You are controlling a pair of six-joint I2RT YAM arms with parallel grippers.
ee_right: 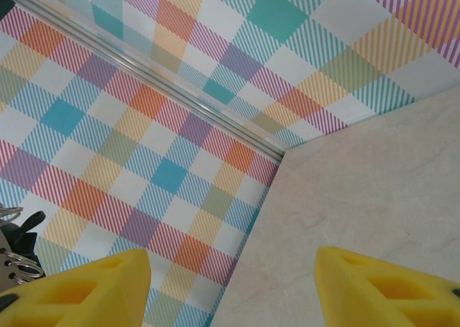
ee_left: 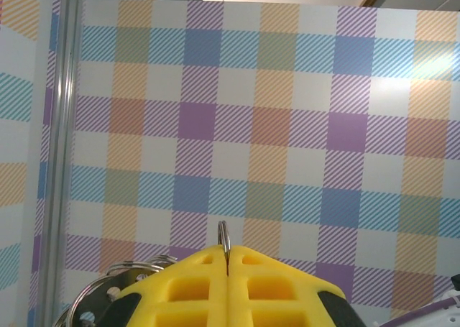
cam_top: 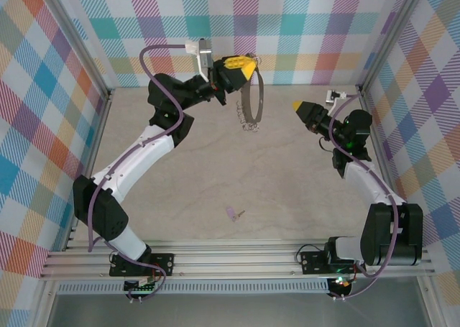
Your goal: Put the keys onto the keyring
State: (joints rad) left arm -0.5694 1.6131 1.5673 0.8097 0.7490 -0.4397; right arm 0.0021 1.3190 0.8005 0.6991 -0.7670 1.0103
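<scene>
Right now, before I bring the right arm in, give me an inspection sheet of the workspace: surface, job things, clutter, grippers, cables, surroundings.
Surface: pale marbled table, with the key lying on it.
Job's things: key lies flat near the front middle, touched by nothing; keyring is held up near the back wall, its dangling pieces bunched at its lower end.
Clutter: nothing seen.
Grippers: left gripper, jaws shut on the keyring's rim; right gripper, jaws open, empty, to the ring's right and apart from it.
Cables: purple cable loops off the left arm; another runs along the right arm.
Surroundings: plaid walls, aluminium frame post.
</scene>
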